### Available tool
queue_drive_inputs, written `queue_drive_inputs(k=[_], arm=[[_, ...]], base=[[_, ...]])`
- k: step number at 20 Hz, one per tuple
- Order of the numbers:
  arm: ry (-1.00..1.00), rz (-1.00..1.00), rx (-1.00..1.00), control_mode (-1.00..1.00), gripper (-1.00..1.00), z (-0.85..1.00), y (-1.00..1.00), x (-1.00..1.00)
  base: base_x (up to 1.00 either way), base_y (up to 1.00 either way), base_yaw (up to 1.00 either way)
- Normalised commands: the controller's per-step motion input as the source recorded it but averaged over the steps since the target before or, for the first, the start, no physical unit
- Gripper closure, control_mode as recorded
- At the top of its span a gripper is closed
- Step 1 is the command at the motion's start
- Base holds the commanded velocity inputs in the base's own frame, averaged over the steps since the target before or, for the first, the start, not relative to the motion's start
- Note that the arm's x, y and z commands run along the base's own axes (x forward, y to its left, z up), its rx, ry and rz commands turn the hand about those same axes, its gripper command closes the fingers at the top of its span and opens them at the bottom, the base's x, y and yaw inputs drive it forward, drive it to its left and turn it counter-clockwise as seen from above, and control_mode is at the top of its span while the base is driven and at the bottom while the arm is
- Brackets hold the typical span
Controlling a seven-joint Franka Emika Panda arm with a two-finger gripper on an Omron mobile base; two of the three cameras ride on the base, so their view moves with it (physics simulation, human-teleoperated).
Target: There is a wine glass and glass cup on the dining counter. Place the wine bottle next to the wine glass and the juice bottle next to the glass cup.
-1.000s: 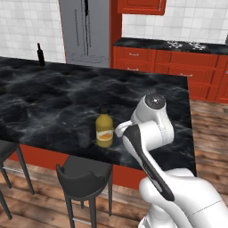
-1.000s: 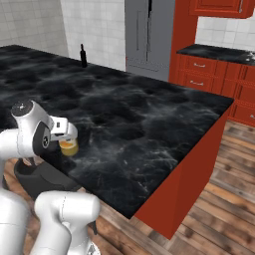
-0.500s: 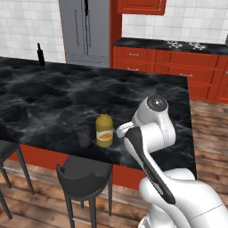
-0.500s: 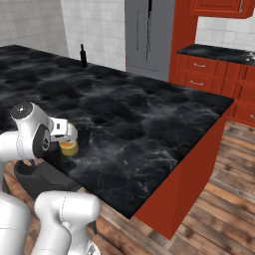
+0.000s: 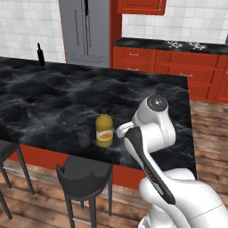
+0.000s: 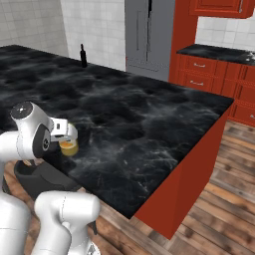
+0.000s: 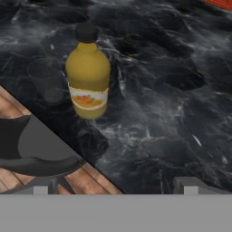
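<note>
One juice bottle (image 7: pixel 88 74) stands upright on the dining counter (image 5: pixel 53 102), long axis vertical with its black cap on top, just beside the glass cup (image 7: pixel 45 81) near the counter's front edge, while my fingers (image 7: pixel 189 185) are spread wide, holding nothing.

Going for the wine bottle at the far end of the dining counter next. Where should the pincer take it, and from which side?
Grip the wine bottle around its straight body, below the narrow neck, coming in level from the open dining counter side. It stands upright, slim and tall, so a side grip on the body should hold steadier than one on the neck.
</note>
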Motion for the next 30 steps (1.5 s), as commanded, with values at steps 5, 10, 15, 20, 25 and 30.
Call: queue_drive_inputs(k=[5,10,15,20,25,30], arm=[[0.00,0.00,0.00,1.00,-1.00,0.00,0.00,0.00],[0.00,0.00,0.00,1.00,-1.00,0.00,0.00,0.00],[0.00,0.00,0.00,1.00,-1.00,0.00,0.00,0.00],[0.00,0.00,0.00,1.00,-1.00,0.00,0.00,0.00],[0.00,0.00,0.00,1.00,-1.00,0.00,0.00,0.00],[0.00,0.00,0.00,1.00,-1.00,0.00,0.00,0.00]], base=[[-0.51,-0.11,-0.09],[-0.67,-0.07,-0.07],[-0.49,-0.06,-0.24],[0.01,-0.01,-0.80],[0.03,-0.18,-0.70],[0.24,-0.30,-0.36]])
